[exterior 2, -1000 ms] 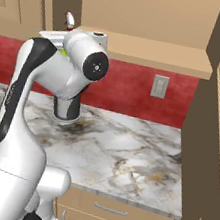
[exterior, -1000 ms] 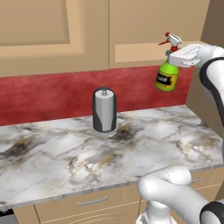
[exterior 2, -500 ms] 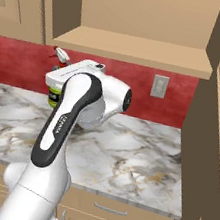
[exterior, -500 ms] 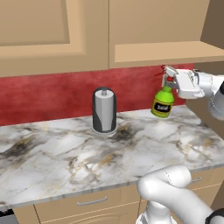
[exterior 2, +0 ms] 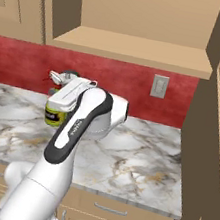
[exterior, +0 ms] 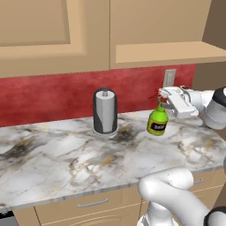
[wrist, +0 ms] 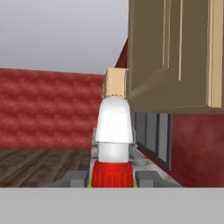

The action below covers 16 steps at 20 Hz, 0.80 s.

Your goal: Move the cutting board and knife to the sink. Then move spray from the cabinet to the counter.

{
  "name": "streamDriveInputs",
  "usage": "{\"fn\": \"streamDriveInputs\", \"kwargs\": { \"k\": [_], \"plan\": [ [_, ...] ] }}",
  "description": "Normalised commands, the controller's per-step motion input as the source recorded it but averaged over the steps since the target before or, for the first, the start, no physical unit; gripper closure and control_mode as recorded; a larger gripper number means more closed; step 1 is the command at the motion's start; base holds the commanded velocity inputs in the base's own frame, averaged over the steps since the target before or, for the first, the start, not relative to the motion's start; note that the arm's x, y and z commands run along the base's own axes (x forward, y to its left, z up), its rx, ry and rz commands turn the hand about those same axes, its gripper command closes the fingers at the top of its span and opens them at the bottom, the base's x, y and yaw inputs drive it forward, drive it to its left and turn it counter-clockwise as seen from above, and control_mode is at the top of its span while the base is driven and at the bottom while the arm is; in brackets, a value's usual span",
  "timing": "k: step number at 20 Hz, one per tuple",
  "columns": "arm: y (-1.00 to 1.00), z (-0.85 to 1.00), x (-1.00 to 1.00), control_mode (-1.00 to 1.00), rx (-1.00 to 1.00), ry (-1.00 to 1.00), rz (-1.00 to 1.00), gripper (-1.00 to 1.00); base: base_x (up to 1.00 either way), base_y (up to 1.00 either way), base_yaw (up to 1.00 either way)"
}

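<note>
- Standing well to the left of the gripper in the left base view, a grey paper-towel roll point(exterior: 105, 111) sits upright near the red backsplash point(exterior: 48, 95), with bare marble between it and the tool.
- The counter point(exterior: 66, 163) runs wide and bare on the near side of the roll; its thin grey front edge lies well forward of the gripper, above the drawer fronts.
- The spray point(exterior: 157, 121), a yellow-green bottle with a dark label, hangs upright from the gripper; whether its base touches the worktop cannot be told.
- The gripper point(exterior: 167, 98) reaches in level from the right, its jaws partly closed and clamped on the neck of the bottle, just below the white nozzle.
- Above the tool, an open cabinet shelf point(exterior: 167, 52) juts out, with clear room between shelf and hand.
- Behind the tool, a wall outlet point(exterior: 169, 78) sits on the backsplash.
- In the right base view, the bottle point(exterior 2: 56, 110) shows just left of the arm; bare marble extends to the counter's right edge by a tall cabinet side point(exterior 2: 202, 147).
</note>
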Motion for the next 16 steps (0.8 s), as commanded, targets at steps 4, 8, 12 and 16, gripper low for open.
{"fn": "streamDriveInputs", "kwargs": {
  "k": [4, 8, 12, 16],
  "plan": [
    [0.01, -0.74, 0.04, -1.00, -0.09, 0.00, 0.02, 1.00, 0.00, 0.00, 0.00],
    [0.04, -0.78, 0.14, -1.00, -0.05, 0.00, 0.00, 1.00, 0.00, 0.00, 0.00],
    [0.00, -0.67, 0.24, -1.00, 0.00, 0.00, 0.00, 1.00, 0.00, 0.00, 0.00],
    [0.00, -0.39, 0.38, -1.00, 0.00, 0.00, 0.01, 1.00, 0.00, 0.00, 0.00]
  ]
}}
